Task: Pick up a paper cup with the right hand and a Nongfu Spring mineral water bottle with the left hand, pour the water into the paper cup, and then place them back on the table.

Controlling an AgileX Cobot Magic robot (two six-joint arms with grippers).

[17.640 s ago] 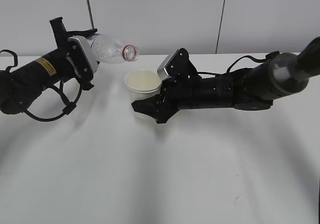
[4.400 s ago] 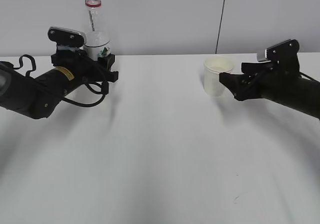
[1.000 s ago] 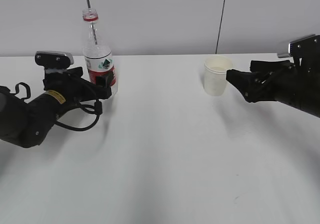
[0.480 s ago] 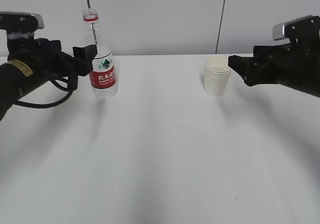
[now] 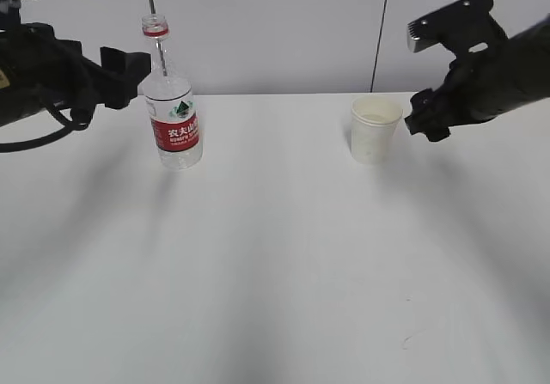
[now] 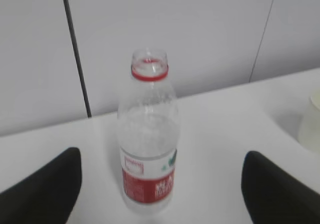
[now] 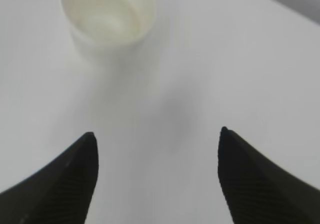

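Both spread-jawed pincers hang clear: the left hand (image 6: pixel 160 189) faces the upright Nongfu Spring mineral water bottle (image 5: pixel 173 118), the right hand (image 7: pixel 156 174) the paper cup (image 5: pixel 375 129), both near the table's (image 5: pixel 275 264) far edge.

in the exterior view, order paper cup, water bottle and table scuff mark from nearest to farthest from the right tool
1. Paper cup, just left of the right tool.
2. Scuff mark, near the table's front edge.
3. Nongfu Spring water bottle, far left.

Across the middle and lower frame the desk (image 5: pixel 275 272) lies bare, giving wide passage. Only two things stand in the way: the bottle (image 5: pixel 173 100) upright at upper left and the paper cup (image 5: pixel 375 129) at upper right, well apart from each other.
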